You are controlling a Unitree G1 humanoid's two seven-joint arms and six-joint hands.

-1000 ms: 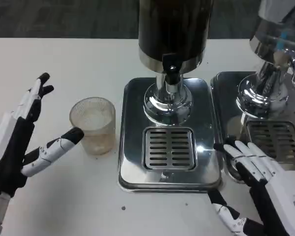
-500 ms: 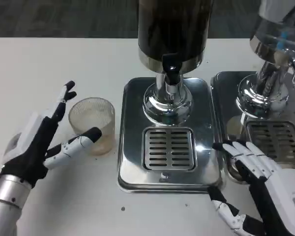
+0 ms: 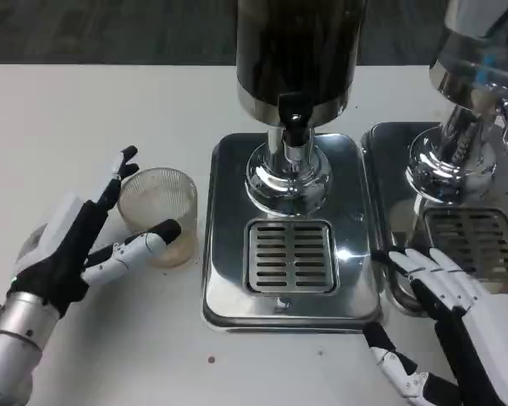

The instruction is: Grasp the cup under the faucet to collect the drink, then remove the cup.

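A clear ribbed cup (image 3: 158, 215) stands upright on the white table, left of the dispenser's steel drip tray (image 3: 229, 288). My left hand (image 3: 80, 241) is open around the cup: its thumb lies against the cup's near side and its fingers reach along the far left side. No firm grip shows. The black faucet (image 3: 293, 118) hangs under the dark drink tank (image 3: 298, 51), above the slotted grate (image 3: 292, 255). My right hand (image 3: 457, 321) rests open at the tray's right front corner, fingers spread, holding nothing.
A second steel dispenser (image 3: 470, 93) with its own tray (image 3: 398, 194) stands at the right, close behind my right hand. Bare white table (image 3: 93, 110) stretches to the left and behind the cup.
My left hand has swung in from the left and is open around the cup, thumb now against its near side. The cup has stayed put. My right hand has stayed still.
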